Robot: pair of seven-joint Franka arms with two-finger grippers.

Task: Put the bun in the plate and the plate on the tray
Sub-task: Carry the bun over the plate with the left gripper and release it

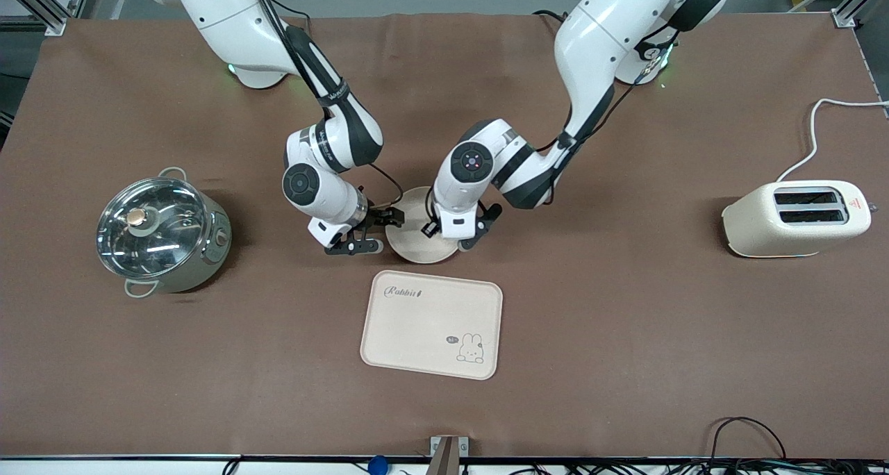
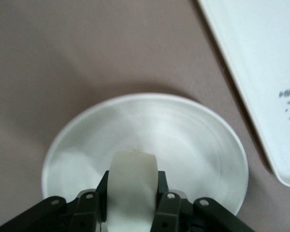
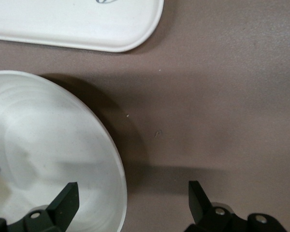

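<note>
The round cream plate [image 1: 411, 244] lies on the table mid-way between the arms, farther from the front camera than the Rabbit tray [image 1: 430, 322]. My left gripper [image 1: 453, 242] hangs over the plate and is opening around the pale bun [image 2: 133, 186], which stands on edge between the fingers just above the plate's floor [image 2: 183, 140]. The bun is hidden in the front view. My right gripper [image 1: 377, 232] is open at the plate's edge toward the right arm's end. In the right wrist view [image 3: 133, 194] one finger is over the plate [image 3: 48, 145] and the other over bare table.
A steel pot with a glass lid [image 1: 160, 232] stands toward the right arm's end. A cream toaster [image 1: 799, 218] with a white cord stands toward the left arm's end. The tray's corner shows in both wrist views [image 2: 261, 63] [image 3: 72, 24].
</note>
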